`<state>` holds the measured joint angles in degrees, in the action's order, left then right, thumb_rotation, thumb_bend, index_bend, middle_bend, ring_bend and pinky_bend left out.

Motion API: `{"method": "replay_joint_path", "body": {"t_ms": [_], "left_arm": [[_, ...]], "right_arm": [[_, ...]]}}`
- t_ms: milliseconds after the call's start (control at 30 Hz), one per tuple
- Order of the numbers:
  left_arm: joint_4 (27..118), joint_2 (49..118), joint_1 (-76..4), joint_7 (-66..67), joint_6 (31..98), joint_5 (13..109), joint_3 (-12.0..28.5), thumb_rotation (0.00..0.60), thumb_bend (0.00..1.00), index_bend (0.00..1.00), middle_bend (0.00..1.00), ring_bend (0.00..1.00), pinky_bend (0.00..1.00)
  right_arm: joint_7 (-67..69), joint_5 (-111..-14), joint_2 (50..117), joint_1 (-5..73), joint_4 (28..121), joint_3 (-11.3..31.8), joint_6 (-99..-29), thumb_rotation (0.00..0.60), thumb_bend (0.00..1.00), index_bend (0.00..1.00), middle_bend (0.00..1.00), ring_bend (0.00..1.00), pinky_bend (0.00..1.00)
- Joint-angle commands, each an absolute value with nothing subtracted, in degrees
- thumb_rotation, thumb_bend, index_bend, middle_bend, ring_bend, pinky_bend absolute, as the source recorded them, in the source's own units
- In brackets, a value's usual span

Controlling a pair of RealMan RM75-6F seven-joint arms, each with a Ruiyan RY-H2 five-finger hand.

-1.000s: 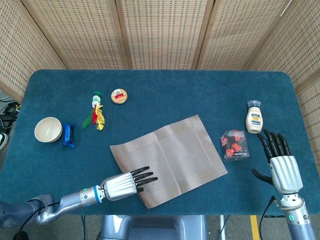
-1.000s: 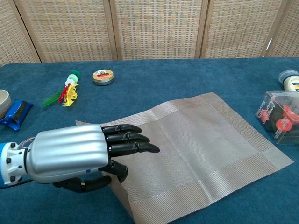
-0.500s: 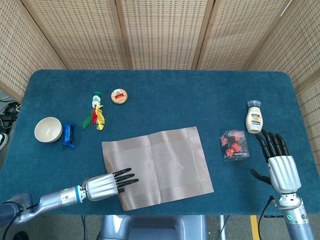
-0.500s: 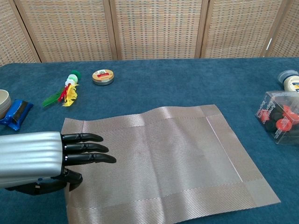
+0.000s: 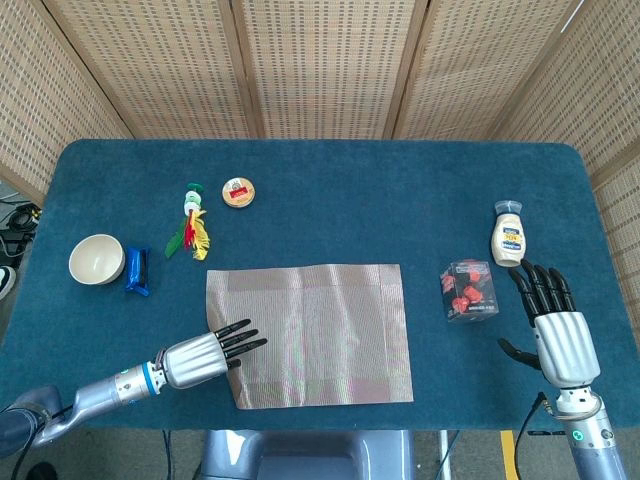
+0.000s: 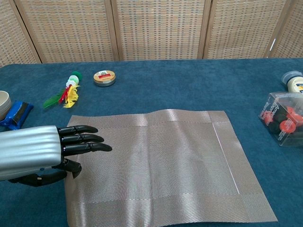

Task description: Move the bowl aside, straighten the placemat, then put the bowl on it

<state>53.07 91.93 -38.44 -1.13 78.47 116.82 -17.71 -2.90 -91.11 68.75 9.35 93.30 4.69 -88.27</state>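
Head view: woven rectangular placemat (image 5: 310, 333) apparently under left hand (image 5: 196, 358) fingers (image 5: 240, 336).

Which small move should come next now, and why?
Probably release the left hand from the woven beige placemat and reach for the white bowl: the mat already lies about square to the table edge, and the bowl still sits far left.

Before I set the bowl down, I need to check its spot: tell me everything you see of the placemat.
The placemat is a beige-grey woven rectangle with a wider border band. It lies flat on the blue table, edges roughly square to it, with a slight ripple near the far edge. The left robot hand pinches the mat's left edge between thumb and fingers.
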Motion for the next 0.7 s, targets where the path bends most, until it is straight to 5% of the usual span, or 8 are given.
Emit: {"method": "replay_joint_path", "body": {"t_ms": [33,400,500,567,700], "left_arm": [[52.62,92.41,-38.46,-1.45,78.7,116.81,-17.36,0.6,0.62,0.81,0.0,0.0,0.0],[52.75,92.9,-38.91,-0.27,78.56,117.22,-16.95,0.6,0.57,0.76,0.0,0.0,0.0],[52.91,92.27,-38.9,-0.67,78.35,117.26,-17.38,0.6,0.15,0.33,0.0,0.0,0.0],[53.13,91.57,-38.93,-1.22,78.16,117.31,-17.81,0.6,0.0,0.04,0.0,0.0,0.0],[54.31,88.78,-38.43,-2.97,80.01,117.02,-18.29,0.6,0.0,0.0,0.0,0.0,0.0]], "right_arm": [[-2.86,-91.13,68.69,9.32,93.28,4.73,-88.26,0.6,0.0,0.04,0.0,0.0,0.0],[-2.59,-91.25,68.54,9.24,93.39,4.92,-88.32,0.6,0.0,0.04,0.0,0.0,0.0],[-2.59,-91.23,68.54,9.24,93.38,4.94,-88.26,0.6,0.0,0.04,0.0,0.0,0.0],[-2.61,-91.17,68.54,9.25,93.37,4.95,-88.17,0.6,0.0,0.04,0.0,0.0,0.0],[-2.75,-91.21,68.63,9.33,93.42,4.86,-87.88,0.6,0.0,0.04,0.0,0.0,0.0]]}}
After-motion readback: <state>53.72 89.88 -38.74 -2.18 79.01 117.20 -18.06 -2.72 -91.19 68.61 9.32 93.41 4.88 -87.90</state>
